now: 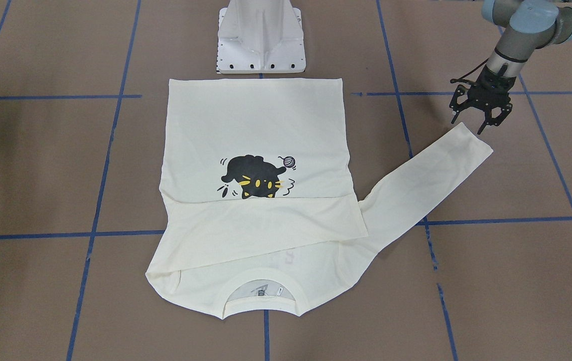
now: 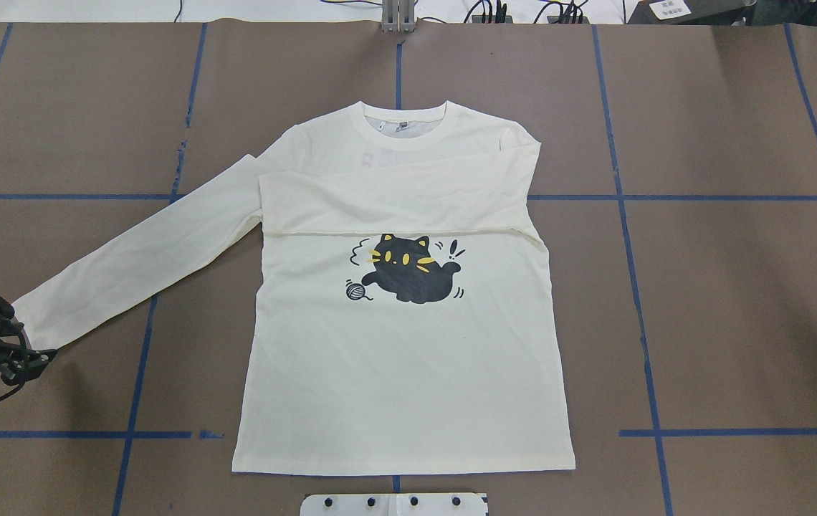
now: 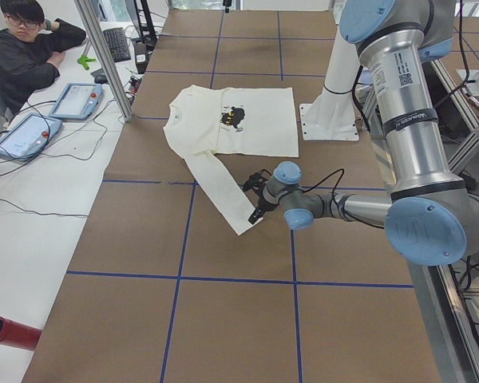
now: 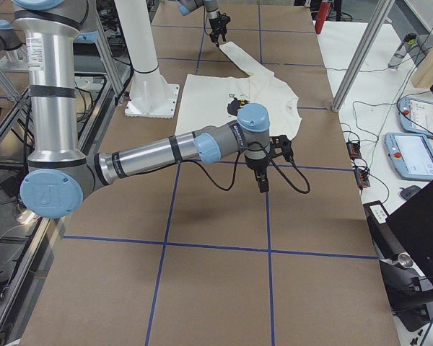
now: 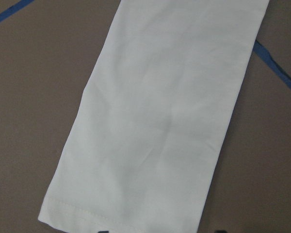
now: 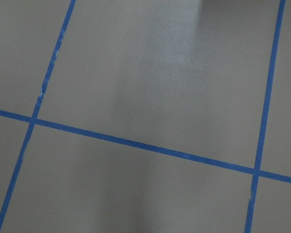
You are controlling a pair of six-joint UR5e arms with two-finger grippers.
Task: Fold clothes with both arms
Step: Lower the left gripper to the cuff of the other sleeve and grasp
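shirt: the cream shirt (image 2: 408,358) lies flat, print up, mid-table (image 2: 724,322); one sleeve is folded across the chest, and the other sleeve (image 2: 129,251) stretches out to the robot's left.
feel: probably light, limp cloth that sags and creases when lifted; not fragile.
hold: pinching both layers at the cuff (image 5: 131,213) looks best.
left gripper (image 1: 469,123): fingers apart, empty, just at the cuff's end.
right gripper (image 4: 263,184): over the table, well apart from the shirt; its fingers stand wide open.
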